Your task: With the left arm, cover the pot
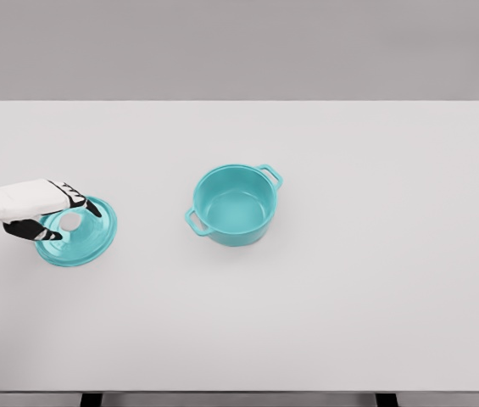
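A teal pot [234, 206] with two side handles stands open and empty a little left of the table's middle. Its teal lid [86, 242] is at the left side of the table, well apart from the pot and slightly tilted. My left hand [68, 219] comes in from the left edge and lies over the lid. Its dark fingertips [87, 204] curl around the pale knob [70, 222] from above, and the thumb closes in from below. The right arm does not show.
The white table [375, 280] spans the width of the view, its front edge near the bottom. A bare stretch of tabletop separates lid and pot.
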Tool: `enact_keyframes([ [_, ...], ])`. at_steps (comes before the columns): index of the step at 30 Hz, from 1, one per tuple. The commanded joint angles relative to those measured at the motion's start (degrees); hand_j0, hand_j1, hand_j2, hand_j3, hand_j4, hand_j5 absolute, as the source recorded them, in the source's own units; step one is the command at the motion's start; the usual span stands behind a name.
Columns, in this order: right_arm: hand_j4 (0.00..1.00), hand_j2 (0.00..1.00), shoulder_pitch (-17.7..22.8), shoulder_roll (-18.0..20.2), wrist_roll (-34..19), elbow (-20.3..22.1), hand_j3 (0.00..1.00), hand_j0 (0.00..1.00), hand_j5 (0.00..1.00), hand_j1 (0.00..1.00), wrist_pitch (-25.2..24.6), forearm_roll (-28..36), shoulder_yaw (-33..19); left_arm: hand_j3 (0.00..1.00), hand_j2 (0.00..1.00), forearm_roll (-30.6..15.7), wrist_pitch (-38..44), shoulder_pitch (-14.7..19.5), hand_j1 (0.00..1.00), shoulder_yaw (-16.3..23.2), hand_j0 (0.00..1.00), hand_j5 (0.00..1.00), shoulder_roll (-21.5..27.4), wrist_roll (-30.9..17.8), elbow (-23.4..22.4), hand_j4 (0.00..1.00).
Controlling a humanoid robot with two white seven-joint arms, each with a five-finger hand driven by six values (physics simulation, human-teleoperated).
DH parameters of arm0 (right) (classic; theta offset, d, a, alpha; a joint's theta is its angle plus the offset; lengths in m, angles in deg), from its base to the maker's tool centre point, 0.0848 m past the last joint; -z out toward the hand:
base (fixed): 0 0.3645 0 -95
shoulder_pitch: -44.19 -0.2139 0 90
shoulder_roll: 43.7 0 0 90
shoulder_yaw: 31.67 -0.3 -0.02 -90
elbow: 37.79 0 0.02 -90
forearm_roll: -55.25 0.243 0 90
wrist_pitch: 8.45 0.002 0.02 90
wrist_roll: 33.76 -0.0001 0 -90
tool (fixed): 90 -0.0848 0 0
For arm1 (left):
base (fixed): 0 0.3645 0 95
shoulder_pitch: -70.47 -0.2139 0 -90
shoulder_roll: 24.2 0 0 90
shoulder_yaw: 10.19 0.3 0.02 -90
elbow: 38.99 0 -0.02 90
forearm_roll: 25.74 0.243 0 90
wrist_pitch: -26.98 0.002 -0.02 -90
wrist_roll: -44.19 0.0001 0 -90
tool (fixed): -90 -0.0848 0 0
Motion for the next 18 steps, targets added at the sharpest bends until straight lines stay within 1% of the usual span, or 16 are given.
enact_keyframes([
  [1, 1.00, 1.00, 0.00, 0.00, -0.01, -0.02, 1.00, 1.00, 1.00, 1.00, 0.00, 0.00, 0.00, 0.75, 0.75, -0.14, 0.14, 0.00, 0.75, -0.10, 0.75, 0.75, -0.40, -0.03, -0.56, 0.75],
  [5, 1.00, 1.00, 0.00, 0.00, -0.01, -0.02, 1.00, 1.00, 1.00, 1.00, 0.00, 0.00, 0.00, 0.74, 0.74, -0.14, 0.14, 0.00, 0.74, -0.10, 0.74, 0.74, -0.48, 0.06, -1.00, 0.74],
  [8, 1.00, 1.00, -0.09, 0.00, -0.01, -0.02, 1.00, 1.00, 1.00, 1.00, 0.00, 0.00, 0.00, 0.71, 0.71, -0.14, 0.14, 0.00, 0.71, -0.10, 0.71, 0.71, -0.84, -0.03, -1.00, 0.71],
  [13, 1.00, 1.00, 0.00, 0.00, -0.01, -0.02, 1.00, 1.00, 1.00, 1.00, 0.00, 0.00, 0.00, 0.69, 0.69, -0.14, 0.14, 0.00, 0.69, -0.02, 0.69, 0.69, -0.84, 0.06, -0.92, 0.69],
  [18, 1.00, 1.00, 0.00, 0.00, -0.01, -0.02, 1.00, 1.00, 1.00, 1.00, 0.00, 0.00, 0.00, 0.69, 0.69, -0.06, 0.14, 0.00, 0.69, 0.07, 0.69, 0.69, -0.84, 0.06, -1.00, 0.69],
])
